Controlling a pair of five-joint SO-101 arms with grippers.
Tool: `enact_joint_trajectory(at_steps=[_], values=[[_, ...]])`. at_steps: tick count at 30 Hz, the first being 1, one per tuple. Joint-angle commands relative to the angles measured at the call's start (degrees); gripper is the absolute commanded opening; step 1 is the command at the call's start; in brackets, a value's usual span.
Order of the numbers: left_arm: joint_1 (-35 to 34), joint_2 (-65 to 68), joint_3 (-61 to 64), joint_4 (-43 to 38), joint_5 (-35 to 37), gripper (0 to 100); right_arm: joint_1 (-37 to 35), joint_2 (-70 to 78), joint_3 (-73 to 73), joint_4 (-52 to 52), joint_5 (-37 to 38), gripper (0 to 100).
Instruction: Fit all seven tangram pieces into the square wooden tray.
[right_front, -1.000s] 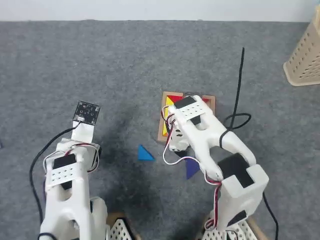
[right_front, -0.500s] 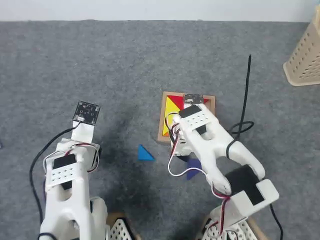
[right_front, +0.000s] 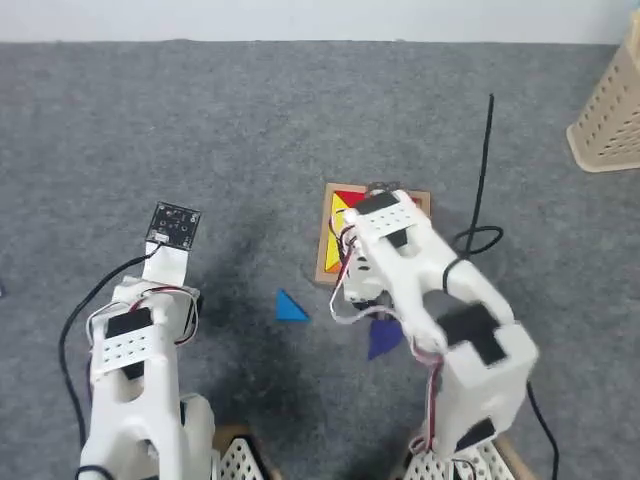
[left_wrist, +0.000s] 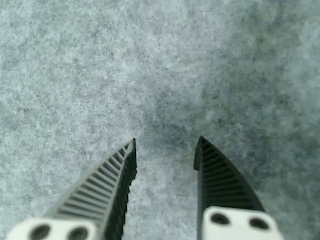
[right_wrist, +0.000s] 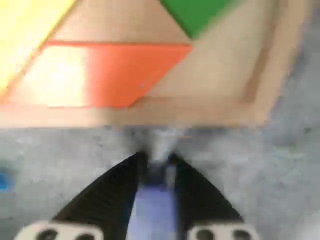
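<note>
The wooden tray (right_front: 322, 250) lies on the grey carpet (right_front: 200, 120) just right of the table's middle in the high view, with the right arm (right_front: 420, 270) stretched over most of it from 5 o'clock. A yellow piece (right_front: 337, 215) and a red piece (right_front: 350, 197) show in the tray's uncovered corner toward 11 o'clock. In the right wrist view the tray also holds an orange parallelogram (right_wrist: 100, 75) lying flat against its near wall, and a green piece (right_wrist: 200, 12) farther in, with bare wood between them. The right gripper (right_wrist: 156, 160) sits low over the carpet just outside that near wall, its fingers (right_wrist: 115, 190) drawn close together and pinching a purple piece (right_wrist: 152, 210). In the high view this piece pokes out from under the arm at 6 o'clock from the tray. A blue triangle (right_front: 290, 307) lies loose on the carpet at 8 o'clock from the tray, apart from it. The left arm (right_front: 140, 340) is at 8 o'clock of the table, well apart from the tray. Its left gripper (left_wrist: 165, 142) hangs over bare carpet with its fingers spread and nothing between them. A slatted basket (right_front: 610, 110) stands at 2 o'clock, and a black cable (right_front: 480, 170) runs past the tray's right side.
</note>
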Motion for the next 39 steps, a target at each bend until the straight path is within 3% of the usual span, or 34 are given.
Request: enact_joint_trajectory(at_steps=[1, 8, 12, 18, 23, 26, 32, 39], values=[[0.35, -1.58, -0.31, -1.32, 0.88, 17, 7.34, -0.22, -0.35, 0.66, 5.19, 0.7], [0.35, -1.58, -0.31, -1.32, 0.88, 17, 20.62, -6.64, -0.97, -2.59, 11.69, 0.6], [0.35, -1.58, -0.31, -1.32, 0.88, 17, 21.67, -18.95, -0.35, -1.71, 22.51, 0.6], [0.26, -1.58, -0.31, -1.32, 0.88, 17, 9.27, -35.91, 7.56, 4.35, 56.0, 0.6], [0.26, -1.58, -0.31, -1.32, 0.88, 17, -4.88, -39.34, 18.02, 5.49, 75.78, 0.6], [0.26, -1.58, -0.31, -1.32, 0.88, 17, -8.66, -39.34, 21.19, 5.76, 86.59, 1.8], [0.26, -1.58, -0.31, -1.32, 0.97, 17, -8.48, -39.34, 26.37, 4.18, 106.99, 21.8], [0.35, -1.49, -0.31, -1.32, 1.05, 17, -8.84, -39.43, 32.09, -6.02, 106.81, 44.4]])
